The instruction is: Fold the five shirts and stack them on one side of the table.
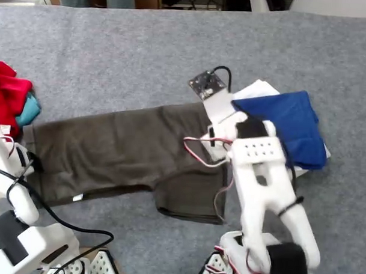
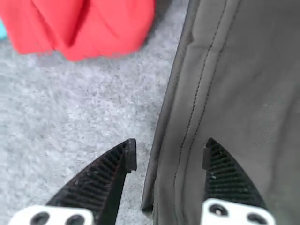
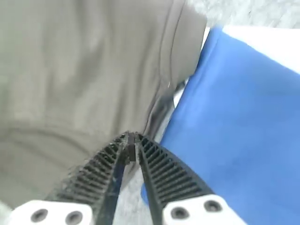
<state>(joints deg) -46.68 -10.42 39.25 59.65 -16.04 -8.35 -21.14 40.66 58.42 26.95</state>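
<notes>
A dark olive shirt [image 1: 122, 150] lies spread across the middle of the grey table. My left gripper [image 2: 169, 154] is open at its left end, one finger [image 2: 108, 173] over bare table and the other over the cloth, straddling the stitched hem [image 2: 197, 93]. My right gripper [image 3: 132, 140] is at the shirt's right end [image 1: 214, 129], shut with its tips together above the olive edge [image 3: 159, 108]. Right beside it a folded blue shirt [image 1: 288, 125] [image 3: 243, 117] rests on a folded white one [image 1: 257, 89].
A crumpled red shirt [image 1: 7, 95] [image 2: 84, 23] and a teal one [image 1: 29, 110] lie heaped at the table's left edge. Bare grey table [image 1: 144, 51] stretches behind the olive shirt. Cables run from the arm bases along the front.
</notes>
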